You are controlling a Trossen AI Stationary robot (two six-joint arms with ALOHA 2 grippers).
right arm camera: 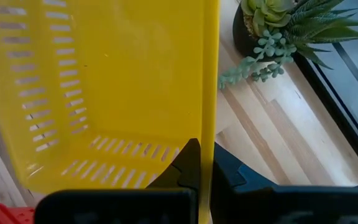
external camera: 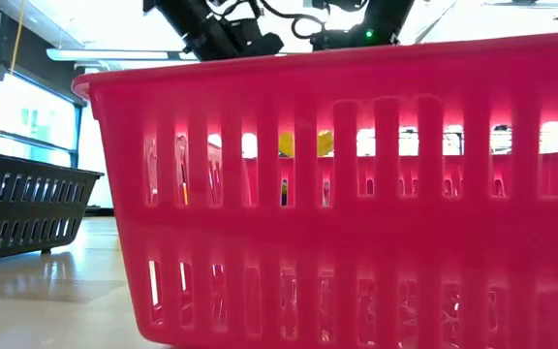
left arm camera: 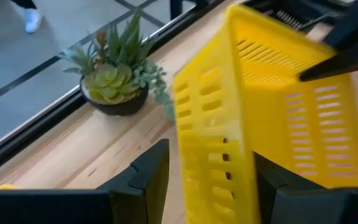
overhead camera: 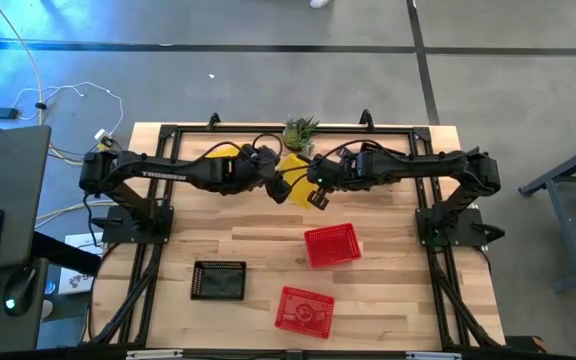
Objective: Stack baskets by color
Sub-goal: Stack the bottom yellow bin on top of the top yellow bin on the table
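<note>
We judge the sorting barely begun: near the top centre our right gripper (right arm camera: 205, 163), fingers clamped on its rim, lifts a yellow basket (right arm camera: 104, 87), our left gripper (left arm camera: 210, 180) spread around it, while two red baskets (overhead camera: 331, 245) and a black basket (overhead camera: 219, 281) lie apart on the counter (overhead camera: 398, 300).

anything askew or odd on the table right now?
Yes. The yellow basket hangs tilted in the air beside the potted plant, the right gripper pinching its rim, the left gripper open around a side wall. On the table, the two red baskets lie skewed and apart, unstacked.
</note>
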